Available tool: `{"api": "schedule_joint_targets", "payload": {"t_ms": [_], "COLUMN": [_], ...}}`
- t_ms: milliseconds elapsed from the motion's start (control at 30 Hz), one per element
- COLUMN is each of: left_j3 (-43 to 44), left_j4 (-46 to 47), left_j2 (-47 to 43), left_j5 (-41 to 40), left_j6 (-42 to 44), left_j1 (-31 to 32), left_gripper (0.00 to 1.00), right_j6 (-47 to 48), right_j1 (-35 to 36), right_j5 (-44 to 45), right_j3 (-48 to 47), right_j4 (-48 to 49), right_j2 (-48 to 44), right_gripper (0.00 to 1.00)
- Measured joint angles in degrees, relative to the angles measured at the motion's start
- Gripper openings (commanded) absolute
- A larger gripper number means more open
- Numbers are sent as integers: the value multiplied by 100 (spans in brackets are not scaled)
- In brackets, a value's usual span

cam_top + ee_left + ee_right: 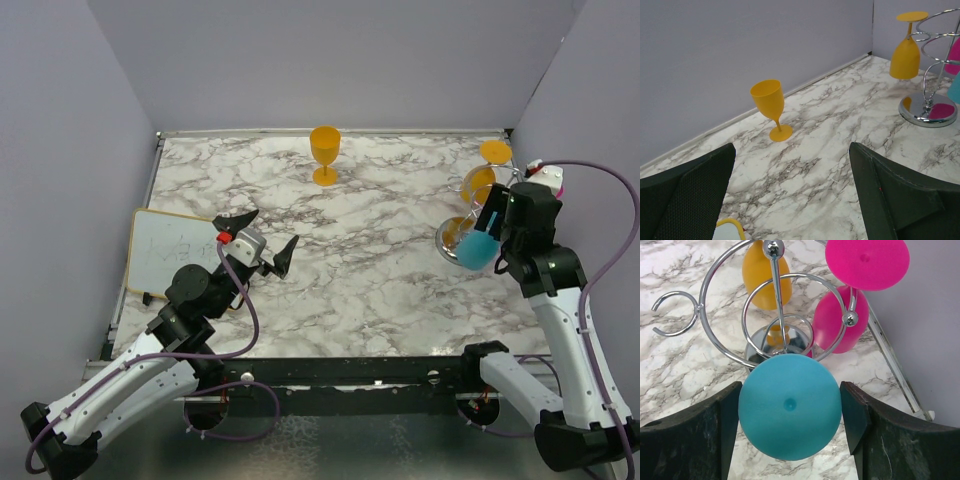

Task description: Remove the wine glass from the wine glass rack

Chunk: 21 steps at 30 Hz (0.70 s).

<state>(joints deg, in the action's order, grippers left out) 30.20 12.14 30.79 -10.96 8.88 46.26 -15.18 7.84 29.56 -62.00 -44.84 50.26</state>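
Right claw (791, 392) clamped on teal wine glass (790, 422) beside rack (780, 305), left claw (791, 150) wide open, empty.

Bowl and stem of the teal wine glass (790, 405) are being hidden behind its own round foot. The wine glass rack (929, 107) is being cropped at the left wrist view's right edge, and overhead is being partly covered by the right arm (545, 265).

Teal wine glass (790, 405) by silver rack (756, 342)
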Motion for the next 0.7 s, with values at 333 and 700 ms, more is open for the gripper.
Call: {"api": "schedule_joint_targets", "payload": {"t_ms": [333,700], "left_j3": [0,0], "left_j4": [2,2], "left_j2": [15,59], "left_j5": [0,-2], "left_j6": [11,55], "left_j1": [13,26], "left_gripper": [100,100], "right_j6": [0,2], "right_j1": [-4,-4], "right_j5": [-68,-83], "right_j3": [-63,-162], "right_j4": [-374,-800], "right_j2": [-131,-229], "right_gripper": [69,66]}}
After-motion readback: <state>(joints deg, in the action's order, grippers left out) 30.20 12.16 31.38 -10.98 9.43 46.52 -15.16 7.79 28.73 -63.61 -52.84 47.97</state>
